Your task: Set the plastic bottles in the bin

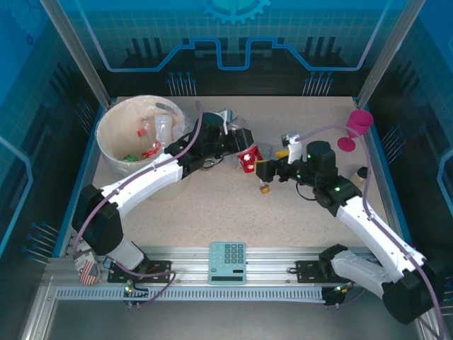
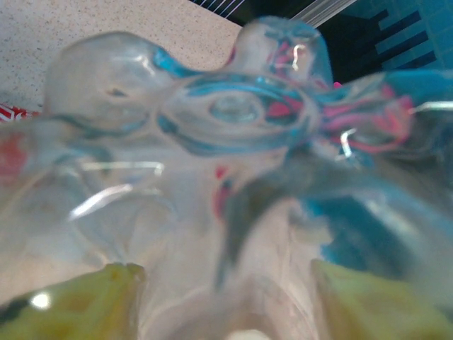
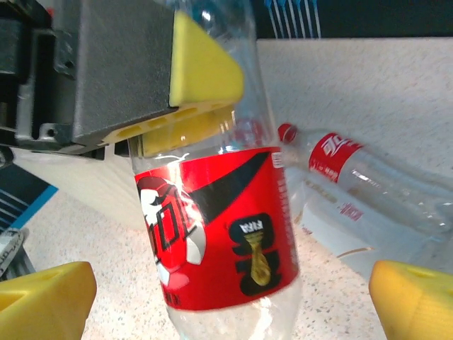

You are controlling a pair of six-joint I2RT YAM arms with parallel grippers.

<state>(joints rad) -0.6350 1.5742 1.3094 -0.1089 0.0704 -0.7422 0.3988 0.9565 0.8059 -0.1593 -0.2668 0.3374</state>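
A red-labelled plastic bottle [image 1: 248, 159] hangs over the middle of the table. My left gripper [image 1: 239, 142] is shut on it. In the left wrist view the clear bottle [image 2: 226, 142] sits between the yellow-green fingers [image 2: 71, 304]. My right gripper [image 1: 265, 170] stands open just right of it, its fingertips [image 3: 42, 297] wide on either side of the red label [image 3: 219, 227] without touching. A left finger pad [image 3: 202, 71] presses the bottle's bottom end. The cream bin [image 1: 113, 152] at the far left holds several bottles. Another red-labelled bottle [image 3: 340, 159] lies on the table behind.
A clear bottle with a white label [image 3: 354, 227] lies beside the red one. A pink goblet [image 1: 357, 127] stands at the far right. A small dark object [image 1: 362, 172] sits near the right edge. A teal calculator [image 1: 227, 262] rests on the front rail.
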